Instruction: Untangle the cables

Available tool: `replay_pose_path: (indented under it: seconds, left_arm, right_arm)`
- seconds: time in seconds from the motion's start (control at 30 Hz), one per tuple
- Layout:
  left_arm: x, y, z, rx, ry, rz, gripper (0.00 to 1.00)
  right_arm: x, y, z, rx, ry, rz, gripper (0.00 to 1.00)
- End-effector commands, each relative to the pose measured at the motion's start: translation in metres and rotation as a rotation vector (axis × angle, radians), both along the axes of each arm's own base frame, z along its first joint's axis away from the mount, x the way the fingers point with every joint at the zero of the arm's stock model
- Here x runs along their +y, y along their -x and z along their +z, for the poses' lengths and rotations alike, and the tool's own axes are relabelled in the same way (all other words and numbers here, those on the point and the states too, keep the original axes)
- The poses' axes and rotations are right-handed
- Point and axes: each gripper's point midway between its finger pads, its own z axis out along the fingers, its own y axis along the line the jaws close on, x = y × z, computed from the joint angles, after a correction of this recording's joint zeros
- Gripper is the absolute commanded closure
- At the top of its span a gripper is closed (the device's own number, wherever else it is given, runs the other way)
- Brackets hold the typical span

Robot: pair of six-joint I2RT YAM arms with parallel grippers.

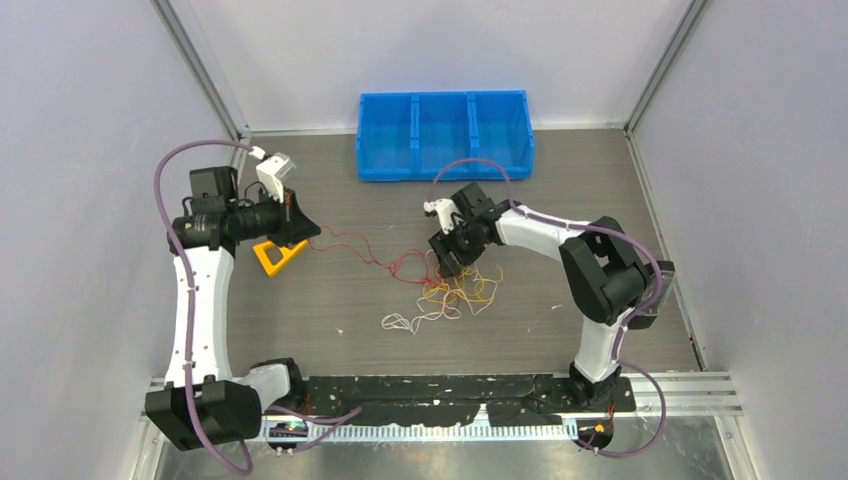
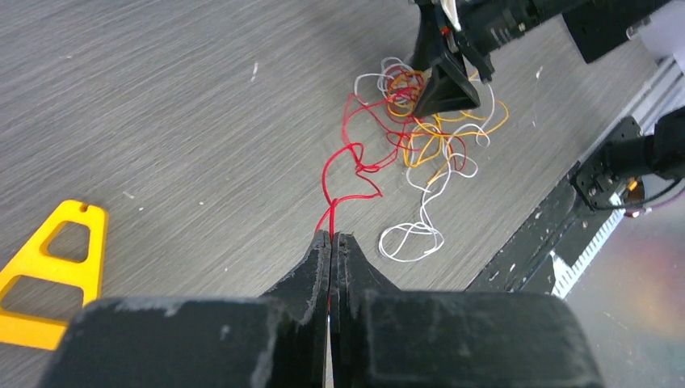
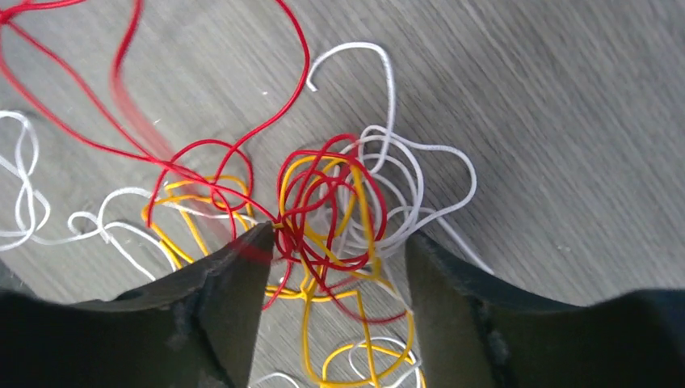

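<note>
A tangle of thin red, yellow and white cables (image 1: 452, 288) lies on the table's middle. A red cable (image 1: 350, 247) runs left from it to my left gripper (image 1: 305, 238). In the left wrist view that gripper (image 2: 332, 236) is shut on the red cable (image 2: 349, 166). My right gripper (image 1: 447, 263) sits over the tangle's upper edge. In the right wrist view it (image 3: 335, 242) is open, jaws wide, with the knot of cables (image 3: 327, 214) between the fingers. White loops (image 1: 400, 322) trail to the front left.
A yellow triangular tool (image 1: 277, 255) lies just beside the left gripper. A blue three-compartment bin (image 1: 445, 134) stands at the back. The black rail (image 1: 450, 390) lines the near edge. Walls close in left and right.
</note>
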Motion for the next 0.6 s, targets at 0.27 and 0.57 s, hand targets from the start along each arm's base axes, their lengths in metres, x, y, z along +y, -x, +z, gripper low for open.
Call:
replay_pose_path:
  seconds: [0.27,0.57]
  left_arm:
    - [0.076,0.0,0.079,-0.174,-0.081,0.19,1.0]
    - [0.117,-0.004,0.11,-0.245,-0.146,0.315,1.0]
  right_arm:
    - [-0.137,-0.011,0.0,-0.107,0.297,-0.152,0.79]
    - [-0.195,0.01,0.007,-0.067,0.317,-0.18,0.85]
